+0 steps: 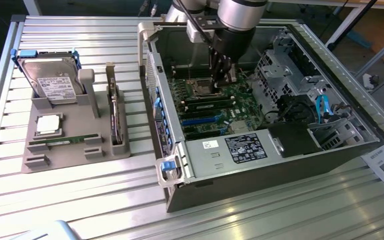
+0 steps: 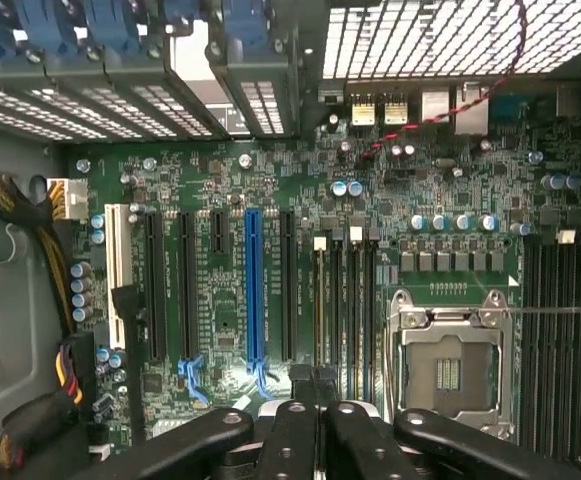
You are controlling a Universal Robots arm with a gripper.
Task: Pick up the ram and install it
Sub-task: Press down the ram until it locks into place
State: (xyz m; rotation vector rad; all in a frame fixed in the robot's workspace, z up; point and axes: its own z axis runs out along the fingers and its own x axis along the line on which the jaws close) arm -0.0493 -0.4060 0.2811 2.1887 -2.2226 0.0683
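Your end effector (image 1: 221, 75) closed, empty, low inside PC case (image 1: 352, 125) over motherboard (image 2: 270, 300) near CPU socket (image 2: 450, 365). Ram (image 1: 64, 141) sits in grey holder (image 1: 65, 160) on table (image 1: 259, 210). Risk: your fingers strike socket pins.

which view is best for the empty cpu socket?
Wrist view: the CPU socket faces the camera, with its central opening unobstructed. In the exterior view the socket sits deep in the case, partly behind the tool.
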